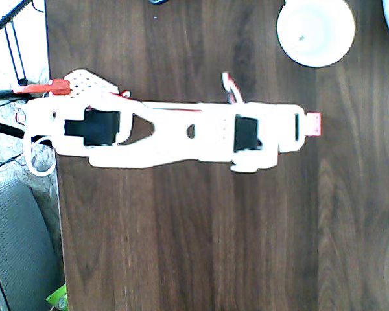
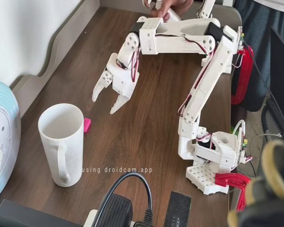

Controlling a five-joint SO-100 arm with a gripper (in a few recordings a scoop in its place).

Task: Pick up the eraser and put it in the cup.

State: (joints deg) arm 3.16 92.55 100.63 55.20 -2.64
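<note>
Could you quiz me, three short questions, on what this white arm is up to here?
1. True or false: the eraser is already inside the cup.
2. In the fixed view, the gripper has its fingers: A) spread apart, B) clamped on the eraser?
3. Fill in: in the fixed view the eraser lies on the table just to the ___ of the cup.

Key: 1 false; 2 A; 3 right.
</note>
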